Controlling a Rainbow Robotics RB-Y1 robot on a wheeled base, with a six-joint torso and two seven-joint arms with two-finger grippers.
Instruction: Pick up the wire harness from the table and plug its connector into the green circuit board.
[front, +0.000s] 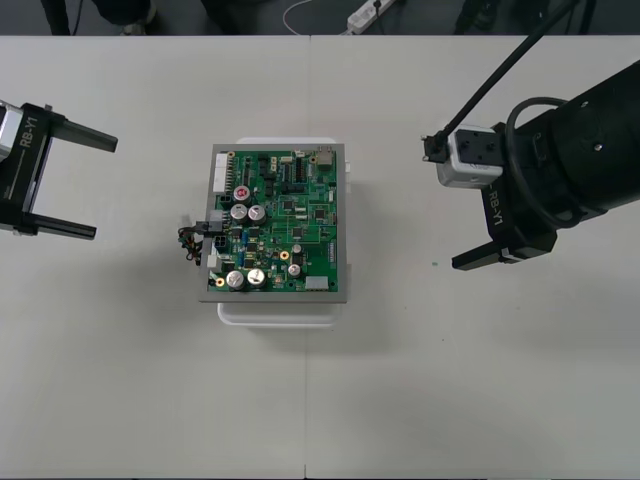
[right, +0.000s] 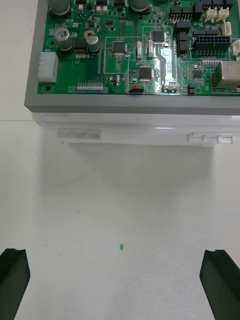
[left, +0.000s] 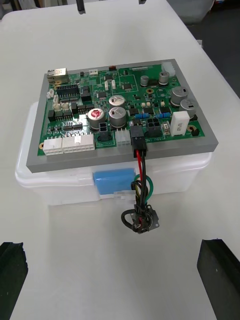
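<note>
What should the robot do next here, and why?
Probably just draw both arms back. The black plug looks seated at the edge of the green circuit board, with its wires trailing down beside the white base. The left gripper and right gripper stand open, clear of the board.

The left pincer (left: 113, 250) hangs spread wide over the pale surface (left: 65, 280), its two black fingers (left: 12, 270) far apart. Ahead of it stands a translucent white plastic base (left: 30, 180) carrying the green circuit board (left: 125, 100) in a grey frame. The small wire harness (left: 141, 185) has its black plug (left: 138, 144) seated in the board's near edge. Its red, black and green wires droop down the base's front wall, just beside a blue latch (left: 112, 182). They end in the round metal flanged socket (left: 142, 220), low by the surface and apart from both fingers.
</note>
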